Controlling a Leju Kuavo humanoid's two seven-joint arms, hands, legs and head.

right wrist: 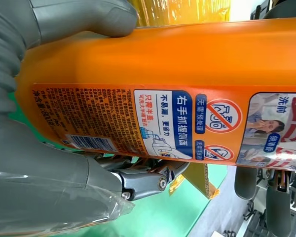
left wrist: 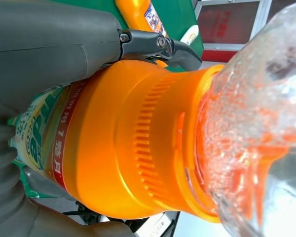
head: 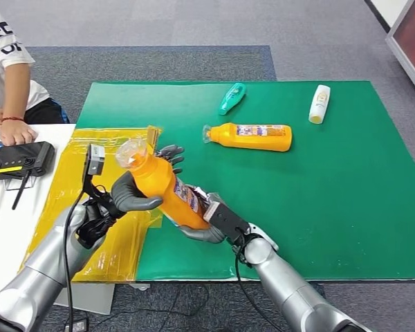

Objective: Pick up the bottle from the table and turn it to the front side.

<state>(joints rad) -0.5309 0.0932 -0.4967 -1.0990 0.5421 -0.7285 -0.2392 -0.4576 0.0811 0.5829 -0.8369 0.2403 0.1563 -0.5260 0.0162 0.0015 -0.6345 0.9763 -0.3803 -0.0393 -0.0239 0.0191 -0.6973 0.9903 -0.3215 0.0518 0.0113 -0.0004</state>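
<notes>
Both hands hold the orange bottle (head: 163, 187) tilted above the desk (head: 351, 207), clear cap toward ten o'clock. The left hand (head: 129, 197) wraps its neck; the right hand (head: 208, 225) grips its base. The right hand's fingers (right wrist: 146, 182) are mostly hidden beneath the bottle.

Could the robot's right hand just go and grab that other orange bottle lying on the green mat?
Probably not right now. The right hand is busy gripping the base of the orange bottle it shares with the left hand. The path to the lying bottle across the green mat looks free.
</notes>
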